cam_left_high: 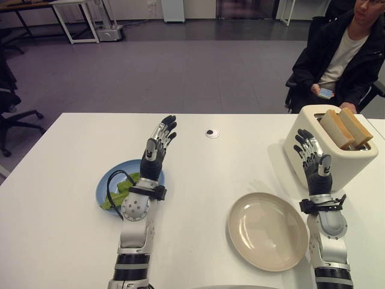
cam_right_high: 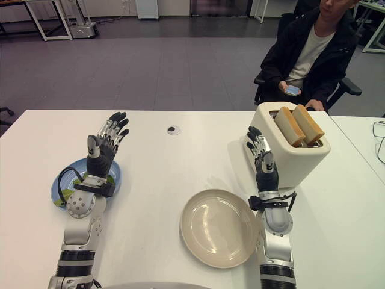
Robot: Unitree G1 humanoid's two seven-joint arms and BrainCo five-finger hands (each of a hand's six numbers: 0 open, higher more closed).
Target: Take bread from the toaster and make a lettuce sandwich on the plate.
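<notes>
Left eye view gives you the cream plate [cam_left_high: 264, 232] near the front of the white surface [cam_left_high: 210, 168]; take it as your marker. Beyond the plate and to its right stands the pale toaster [cam_left_high: 355, 159], with two bread slices [cam_left_high: 337, 129] sticking up out of its slots, leaning a little.

Your right hand [cam_left_high: 314, 159] is raised just off the plate's far right rim, in front of the toaster's left face, fingers spread and pointing up, holding nothing. You cannot tell from either eye whether it touches the toaster's wall.

Well to the left of the cream plate lies a blue plate [cam_left_high: 127, 167] carrying green lettuce [cam_left_high: 123, 188]. Your left hand [cam_left_high: 157, 147] is held up over that blue plate's far right edge, fingers stretched apart and likewise holding nothing; its forearm crosses the blue plate's right side.

Farther back than the cream plate, and slightly to its left, a small round disc [cam_left_high: 212, 133] sits flat on the surface.
</notes>
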